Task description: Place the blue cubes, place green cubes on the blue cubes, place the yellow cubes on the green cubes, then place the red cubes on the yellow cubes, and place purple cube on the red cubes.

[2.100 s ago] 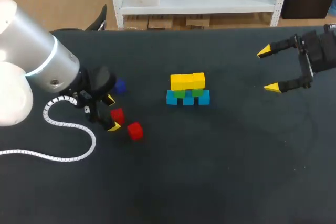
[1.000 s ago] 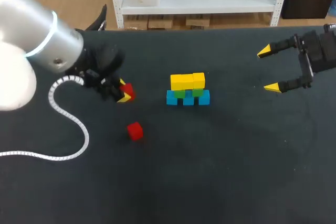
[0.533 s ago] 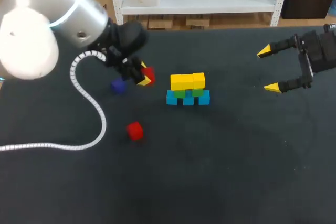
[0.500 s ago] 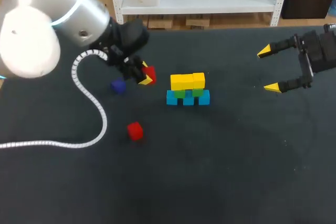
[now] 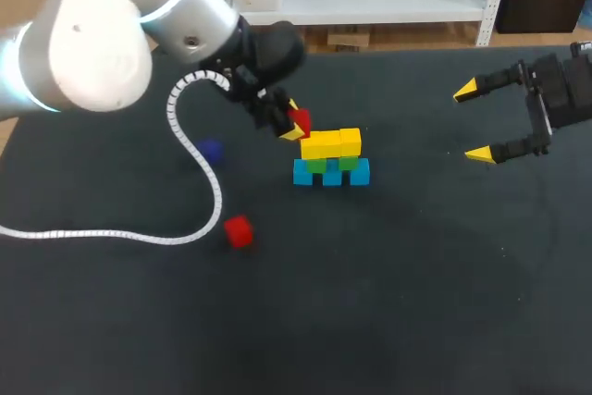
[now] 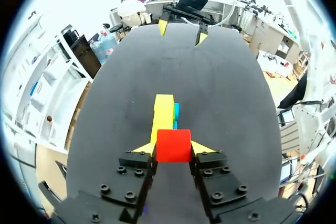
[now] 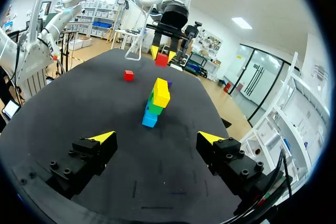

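Here, left gripper (image 6: 173,148) clamping red cube (image 6: 173,144), stack (image 6: 163,114) lengthwise straight ahead, right gripper (image 7: 156,137) wide open.

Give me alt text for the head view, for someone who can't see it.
The left gripper, shut on a small red cube, hangs by the left end of a stack of yellow, green and blue cubes. A second red cube lies loose; the open right gripper is far right.
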Available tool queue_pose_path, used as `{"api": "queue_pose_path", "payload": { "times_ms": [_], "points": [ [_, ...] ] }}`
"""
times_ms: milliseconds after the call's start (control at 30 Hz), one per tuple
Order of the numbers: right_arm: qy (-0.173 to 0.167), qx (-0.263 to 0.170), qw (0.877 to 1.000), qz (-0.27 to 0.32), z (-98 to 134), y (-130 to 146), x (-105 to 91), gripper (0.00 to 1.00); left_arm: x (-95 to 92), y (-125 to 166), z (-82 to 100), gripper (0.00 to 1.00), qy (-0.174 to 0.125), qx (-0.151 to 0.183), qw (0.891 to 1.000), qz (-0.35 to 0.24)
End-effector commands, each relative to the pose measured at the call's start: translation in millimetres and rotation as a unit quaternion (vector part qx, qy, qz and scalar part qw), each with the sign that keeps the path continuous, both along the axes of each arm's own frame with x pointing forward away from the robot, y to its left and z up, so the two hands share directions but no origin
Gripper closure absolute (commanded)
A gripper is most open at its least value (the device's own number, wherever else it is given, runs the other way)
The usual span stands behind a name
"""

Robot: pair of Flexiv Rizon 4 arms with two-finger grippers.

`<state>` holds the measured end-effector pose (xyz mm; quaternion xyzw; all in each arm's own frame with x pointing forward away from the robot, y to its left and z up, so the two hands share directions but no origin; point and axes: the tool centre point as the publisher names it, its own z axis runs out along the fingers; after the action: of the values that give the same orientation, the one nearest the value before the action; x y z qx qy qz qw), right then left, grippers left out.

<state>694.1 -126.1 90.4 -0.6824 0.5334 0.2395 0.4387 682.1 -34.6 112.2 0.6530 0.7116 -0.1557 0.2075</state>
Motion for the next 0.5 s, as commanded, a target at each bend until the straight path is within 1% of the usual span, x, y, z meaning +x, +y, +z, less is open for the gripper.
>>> {"api": "queue_pose_path", "payload": {
  "times_ms": [33,200,500],
  "points": [
    [0.0,-0.001,1.0,0.0,0.1,0.2,0.2,0.0,17.7,-14.9,-6.6,1.0,0.008,0.003,1.0,-0.016],
    [0.0,-0.001,1.0,0.0,0.1,0.2,0.2,0.0,26.5,-25.1,-13.7,1.0,0.01,0.002,0.999,-0.03],
    [0.0,-0.001,1.0,0.0,0.1,0.2,0.2,0.0,27.8,-29.6,-26.4,1.0,0.02,0.004,0.999,-0.036]
  ]
}}
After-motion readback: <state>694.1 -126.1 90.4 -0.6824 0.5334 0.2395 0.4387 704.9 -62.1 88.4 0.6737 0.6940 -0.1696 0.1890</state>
